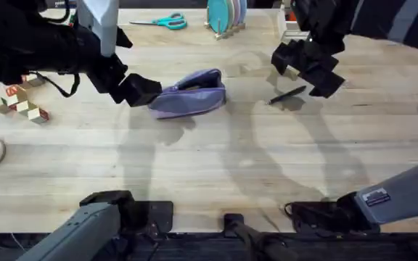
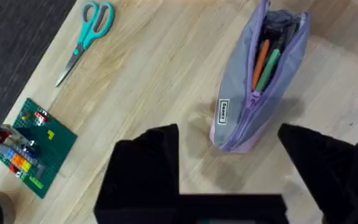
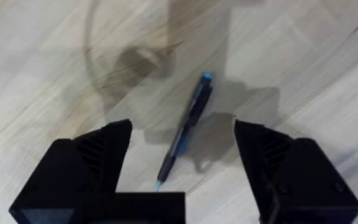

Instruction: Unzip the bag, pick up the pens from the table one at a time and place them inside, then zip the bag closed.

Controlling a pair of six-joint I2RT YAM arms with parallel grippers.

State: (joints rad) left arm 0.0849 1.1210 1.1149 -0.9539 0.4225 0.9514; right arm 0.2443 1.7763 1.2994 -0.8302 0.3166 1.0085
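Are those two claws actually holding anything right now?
No. The right gripper hangs open over the pen; the left gripper is open beside the bag, touching nothing.

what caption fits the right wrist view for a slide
Open right gripper poised above the black-and-blue pen lying on the wooden table.

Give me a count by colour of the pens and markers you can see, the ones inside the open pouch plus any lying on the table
Orange marker inside the open lavender fabric pouch: 1
Green marker inside the pouch: 1
Thin black pen with a blue tip, lying on the light wooden table between the right end effector's open fingers: 1
Total: 3
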